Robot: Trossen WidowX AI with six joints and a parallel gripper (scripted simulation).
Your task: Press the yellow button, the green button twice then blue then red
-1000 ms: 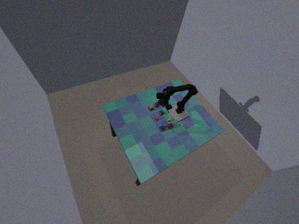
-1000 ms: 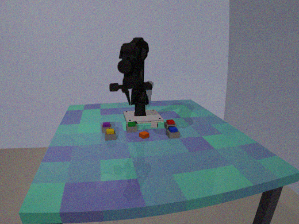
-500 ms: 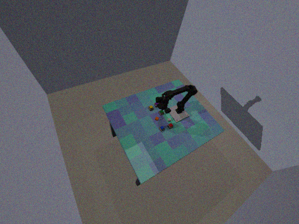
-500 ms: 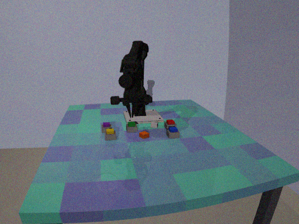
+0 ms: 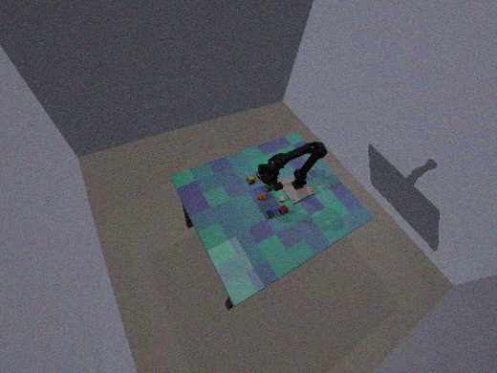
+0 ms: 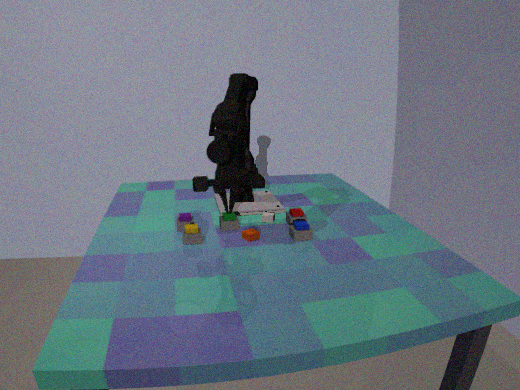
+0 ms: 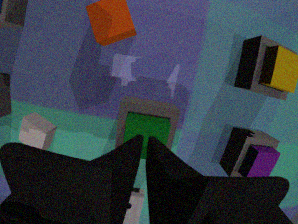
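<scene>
My gripper [image 6: 229, 212] [image 7: 145, 141] is shut and empty, pointing down. Its fingertips are at or just above the cap of the green button [image 5: 269, 187] [image 6: 229, 217] [image 7: 147, 124]; I cannot tell whether they touch it. The green cap shows above its grey housing. The yellow button [image 5: 251, 179] [image 6: 191, 229] [image 7: 284, 70] stands to the right in the wrist view. The blue button [image 5: 270, 212] [image 6: 301, 225] and the red button [image 5: 284, 208] [image 6: 296, 213] stand close together on the right in the exterior view.
A purple button [image 6: 185, 217] [image 7: 263, 161] stands beside the yellow one. An orange block [image 5: 261, 197] [image 6: 251, 234] [image 7: 111, 21] lies between the yellow and blue buttons. A whitish block [image 5: 281, 199] [image 6: 268, 217] [image 7: 36, 131] lies between the green and red buttons.
</scene>
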